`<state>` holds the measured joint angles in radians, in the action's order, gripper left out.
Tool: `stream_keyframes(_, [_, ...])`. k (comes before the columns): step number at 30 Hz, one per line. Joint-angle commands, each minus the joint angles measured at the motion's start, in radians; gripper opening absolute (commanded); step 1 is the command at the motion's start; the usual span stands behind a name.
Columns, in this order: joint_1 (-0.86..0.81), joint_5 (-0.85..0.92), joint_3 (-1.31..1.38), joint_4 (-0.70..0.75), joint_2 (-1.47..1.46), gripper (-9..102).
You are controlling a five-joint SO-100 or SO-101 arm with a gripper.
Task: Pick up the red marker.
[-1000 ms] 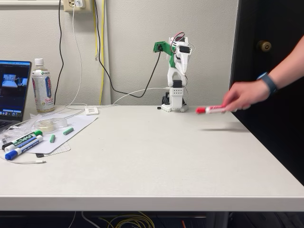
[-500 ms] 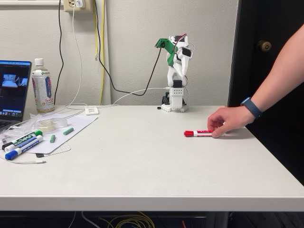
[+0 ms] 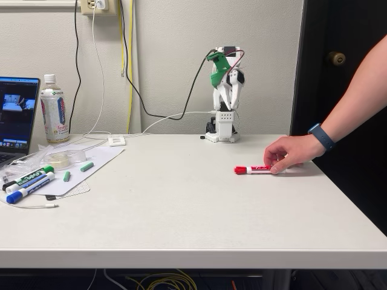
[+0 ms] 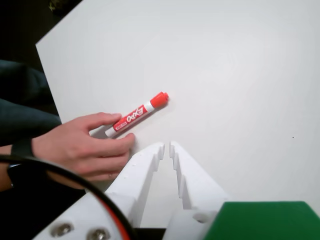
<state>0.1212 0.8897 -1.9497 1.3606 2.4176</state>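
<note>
- White table (image 3: 181, 205): broad and bare across the middle; clutter confined to its left edge in the fixed view.
- Arm (image 3: 225, 96): folded upright over its base at the far edge of the table, well apart from the marker; a long forward-and-down reach judged necessary.
- Person's hand (image 3: 291, 154): resting on the table at the right in the fixed view, fingertips on the marker's white tail end; far nearer to it than the claw is. Grasp judged unsafe until withdrawn.
- Claw (image 4: 166, 147): narrow, only a thin slit between the tips in the wrist view; holding nothing; wider opening needed for the barrel.
- Red marker (image 4: 136, 114): flat on the table, right of centre and toward the far side in the fixed view (image 3: 253, 170). In the wrist view, ahead of the claw tips and slightly left, long axis diagonal, red cap upper right, tail lower left under the fingers. Wrist roll likely needed to close across the barrel.
- Hard to make out: tail end of the barrel covered by fingers; claw too small in the fixed view for judging its opening.
- Green and blue markers (image 3: 27, 182): far left, irrelevant.
</note>
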Motion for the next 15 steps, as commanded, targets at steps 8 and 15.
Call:
stream_keyframes(8, [0.005,0.071,0.058,-0.060,-0.080,1])
stream_keyframes(15, [0.006,-0.026,0.057,-0.196,-0.137,1])
